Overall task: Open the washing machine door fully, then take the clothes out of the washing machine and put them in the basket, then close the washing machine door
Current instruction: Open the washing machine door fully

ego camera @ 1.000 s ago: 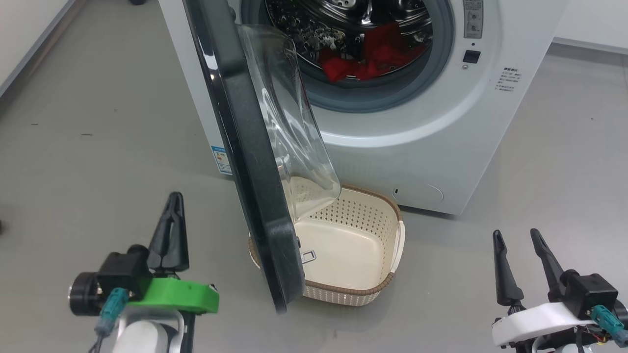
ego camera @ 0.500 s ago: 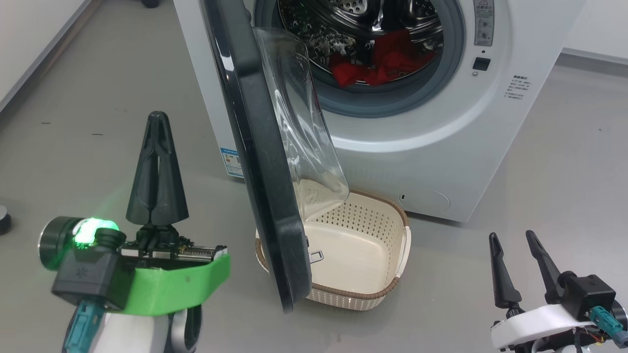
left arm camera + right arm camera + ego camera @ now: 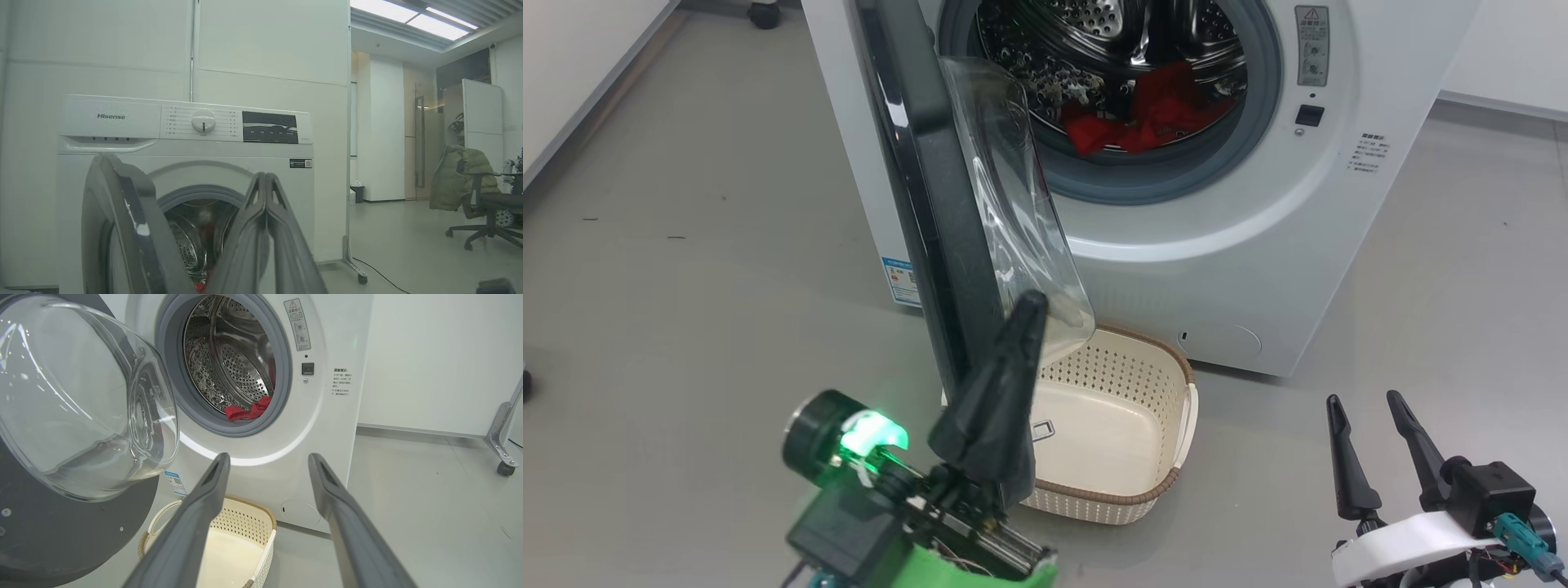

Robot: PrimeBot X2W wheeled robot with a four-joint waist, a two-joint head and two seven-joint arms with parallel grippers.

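Observation:
The white washing machine [image 3: 1258, 245] stands with its black washing machine door [image 3: 923, 188] swung partly out, seen edge-on, the glass bowl [image 3: 1013, 204] facing the drum. Red clothes [image 3: 1152, 114] lie in the steel drum. Below the door sits the cream basket [image 3: 1147, 494], nothing in it. My left gripper [image 3: 1027, 306] is shut and holds nothing; it rises in front of the door's lower edge, and I cannot tell whether it touches. From the left wrist, the shut left gripper [image 3: 265, 179] stands just right of the door [image 3: 122, 212]. My right gripper [image 3: 1364, 400] is open at the lower right, with nothing between its fingers.
Grey floor surrounds the machine, with a wall along the left [image 3: 572, 73]. In the left wrist view an office chair [image 3: 478, 196] draped with a jacket stands to the right, and a cable [image 3: 380, 273] trails on the floor. A caster wheel [image 3: 504, 467] sits right of the machine.
My left gripper has swung from the left side over to the door's lower edge, staying shut. The head camera shifted a little. The right gripper has barely moved.

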